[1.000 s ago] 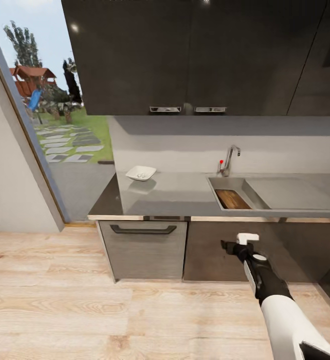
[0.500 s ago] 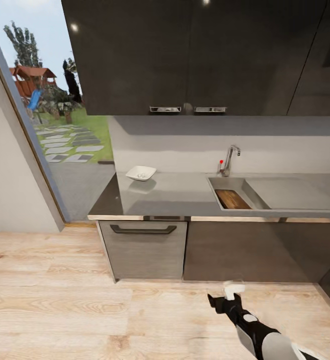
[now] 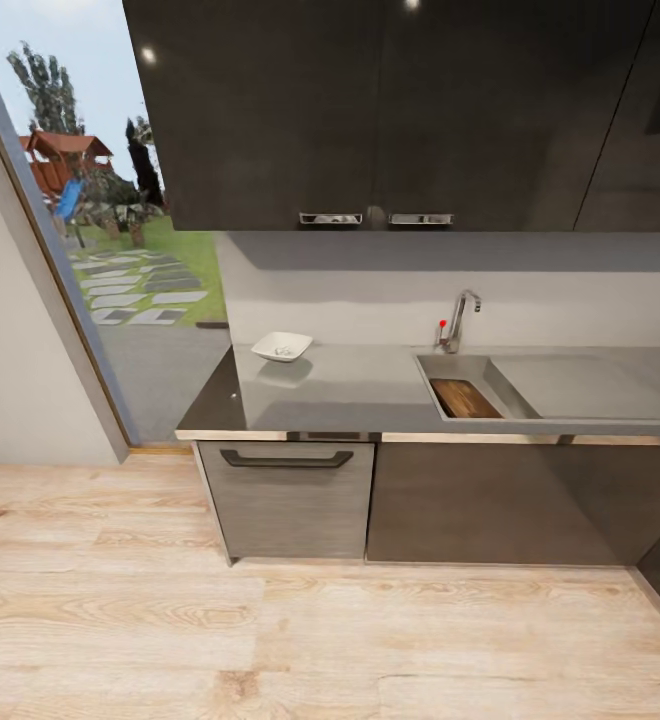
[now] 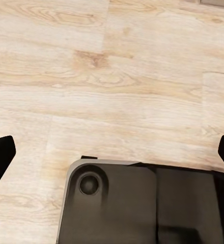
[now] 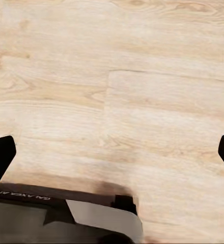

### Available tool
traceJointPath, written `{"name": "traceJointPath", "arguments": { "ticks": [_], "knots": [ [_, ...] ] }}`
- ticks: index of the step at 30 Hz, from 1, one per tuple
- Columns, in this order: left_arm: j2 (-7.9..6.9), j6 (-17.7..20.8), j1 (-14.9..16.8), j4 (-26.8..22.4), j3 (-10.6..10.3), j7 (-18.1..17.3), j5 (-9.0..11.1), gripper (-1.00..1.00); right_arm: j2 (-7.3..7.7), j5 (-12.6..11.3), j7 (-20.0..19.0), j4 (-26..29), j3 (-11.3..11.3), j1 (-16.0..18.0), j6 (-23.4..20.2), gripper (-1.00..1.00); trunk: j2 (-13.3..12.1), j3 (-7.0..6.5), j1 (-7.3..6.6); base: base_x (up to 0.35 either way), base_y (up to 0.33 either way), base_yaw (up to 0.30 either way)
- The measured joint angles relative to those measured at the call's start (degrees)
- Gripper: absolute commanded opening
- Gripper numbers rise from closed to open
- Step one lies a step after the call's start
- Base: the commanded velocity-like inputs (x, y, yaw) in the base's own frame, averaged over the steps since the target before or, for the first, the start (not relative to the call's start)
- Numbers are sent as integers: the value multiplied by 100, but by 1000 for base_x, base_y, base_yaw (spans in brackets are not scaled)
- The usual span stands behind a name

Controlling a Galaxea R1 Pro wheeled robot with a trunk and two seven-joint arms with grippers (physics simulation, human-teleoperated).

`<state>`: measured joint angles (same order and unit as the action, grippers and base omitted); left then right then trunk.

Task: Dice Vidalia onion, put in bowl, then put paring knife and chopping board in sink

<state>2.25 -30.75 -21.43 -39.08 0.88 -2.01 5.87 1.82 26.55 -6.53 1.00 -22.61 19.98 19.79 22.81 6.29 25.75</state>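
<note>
- The pale wooden plank floor (image 3: 270,640) lies beneath both wrist cameras, in front of the dark grey cabinets (image 3: 490,500).
- The glossy grey steel surface (image 3: 340,390) runs along the wall, well apart from both tools.
- The rectangular stainless steel sink (image 3: 475,385) is set into it, with a chrome gooseneck tap (image 3: 462,318) behind.
- The dark brown wooden chopping board (image 3: 464,398) lies inside the sink basin.
- The small white squarish bowl (image 3: 281,346) stands on the surface, far from the sink.
- The left tool (image 4: 112,152) hangs over the floor, fingers spread wide, holding nothing.
- The right tool (image 5: 112,152) hangs likewise, wide and empty.
</note>
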Motion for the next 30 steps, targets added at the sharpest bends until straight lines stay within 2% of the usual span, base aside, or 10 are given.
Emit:
{"name": "traceJointPath", "arguments": {
  "ticks": [4, 7, 11, 16, 18, 20, 21, 22, 26, 30],
  "knots": [
    [-61, 8, 6, 25, 1, -4, 1, 100, 0, 8, 2, -1, -1, -492, 1, 100, 0, 0, 0, 0, 0, 0],
    [-199, 10, 8, 63, 4, -5, -1, 100, 0, 9, 11, -1, -4, -756, 5, 100, 0, 0, 0, 0, 0, 0],
    [-293, 5, 8, 155, 20, -10, -19, 100, 0, 9, 14, -2, -8, -1012, 4, 100, 0, 0, 0, 0, 0, 0],
    [-309, -2, 8, 192, 14, -44, -15, 100, 0, 8, 19, -1, -10, -1167, -33, 100, 0, 0, 0, 0, 0, 0],
    [-269, 37, 27, 196, 6, -28, -7, 100, 0, 7, 85, -9, -9, -1262, -66, 100, 0, 0, 0, 0, 0, 0],
    [-232, 343, 103, 191, 4, -11, -7, 100, 0, 1, 155, -7, -14, -1362, -70, 100, 0, 0, 0, 0, 0, 0],
    [-223, 807, 134, 174, 1, -8, -10, 100, 3, -5, 200, -7, -22, -1396, -75, 100, 0, -5, 0, 0, 0, 0],
    [-224, 1096, 154, 166, 0, -5, -11, 100, 5, -6, 222, -8, -25, -1405, -81, 100, 0, -11, 0, 0, 0, 0],
    [-246, 2026, 249, 172, 4, -2, -19, 100, 12, -7, 314, -8, -33, -1423, -145, 100, 1, -42, 0, 0, 0, 0],
    [-295, 2624, 391, 245, 10, 5, -15, 100, 80, -8, 368, -8, -38, -1461, -298, 100, 1, -77, 0, 0, 0, 0]
  ]
}}
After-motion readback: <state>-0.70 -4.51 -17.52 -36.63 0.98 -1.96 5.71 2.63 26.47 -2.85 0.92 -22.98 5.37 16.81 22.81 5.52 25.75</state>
